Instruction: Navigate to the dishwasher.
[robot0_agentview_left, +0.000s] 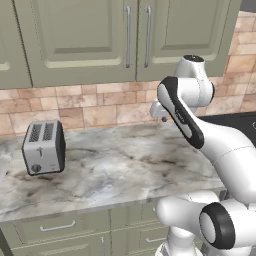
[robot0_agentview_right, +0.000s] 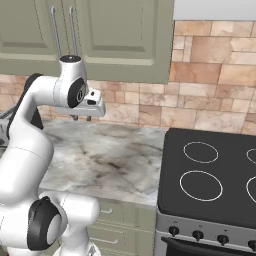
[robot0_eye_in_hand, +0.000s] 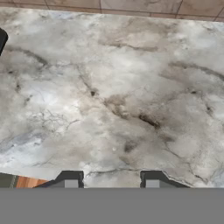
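at far left on the marble counter (robot0_agentview_left: 125, 165), a silver toaster (robot0_agentview_left: 44, 147) with 2 slots, standing upright near the counter's left end, well apart from the arm. above, sage-green wall cabinets (robot0_agentview_left: 100, 35) with 2 long bar handles side by side; behind the counter, a tan stone tile wall (robot0_agentview_left: 100, 107). below the counter edge, green drawers (robot0_agentview_left: 60, 227) with small bar pulls. in the middle, the white arm folded over the counter, the gripper (robot0_agentview_right: 82, 118) hanging above bare marble, touching nothing. from the hand view, 2 dark fingertips (robot0_eye_in_hand: 70, 179) set clearly apart, nothing between them, so open and empty over the veined stone. to the right, just beside the counter's end, a black cooktop (robot0_agentview_right: 212, 175) with round burner rings, and a row of dark knobs (robot0_agentview_right: 197, 234) on the stove front beneath. no telling where the dishwasher is: counter, drawers and stove take up the ground ahead.
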